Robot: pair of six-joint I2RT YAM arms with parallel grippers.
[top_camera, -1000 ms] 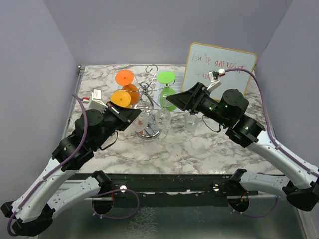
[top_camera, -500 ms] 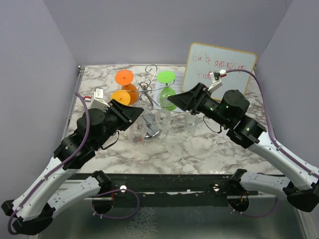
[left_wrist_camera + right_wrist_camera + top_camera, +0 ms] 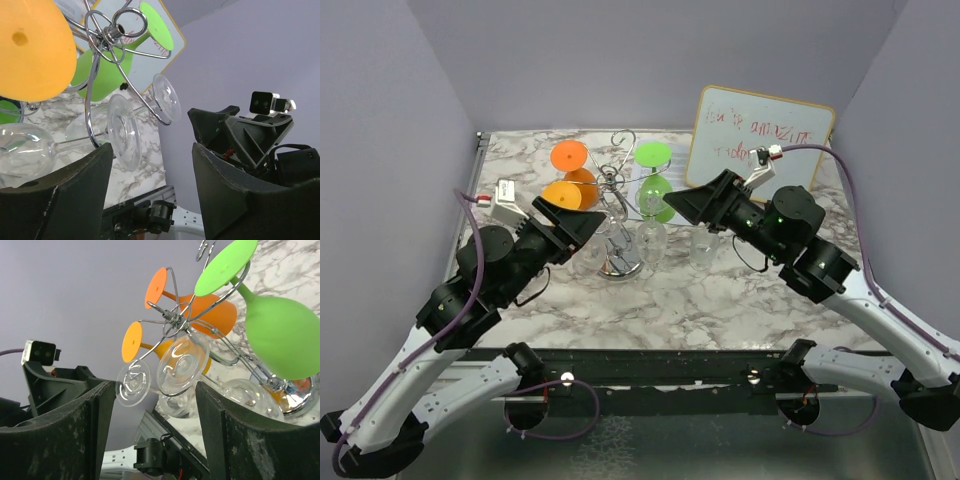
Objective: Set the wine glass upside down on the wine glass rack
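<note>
The wine glass (image 3: 122,132) is hung bowl-down by its foot on the wine glass rack (image 3: 107,35), carried by the loop alone; left gripper (image 3: 150,155) and right gripper (image 3: 155,390) are spread wide, empty

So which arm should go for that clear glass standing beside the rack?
The right one, probably: the right gripper, open, hovers close to the clear glass on its side of the rack. The left gripper, also open, sits across the rack.
</note>
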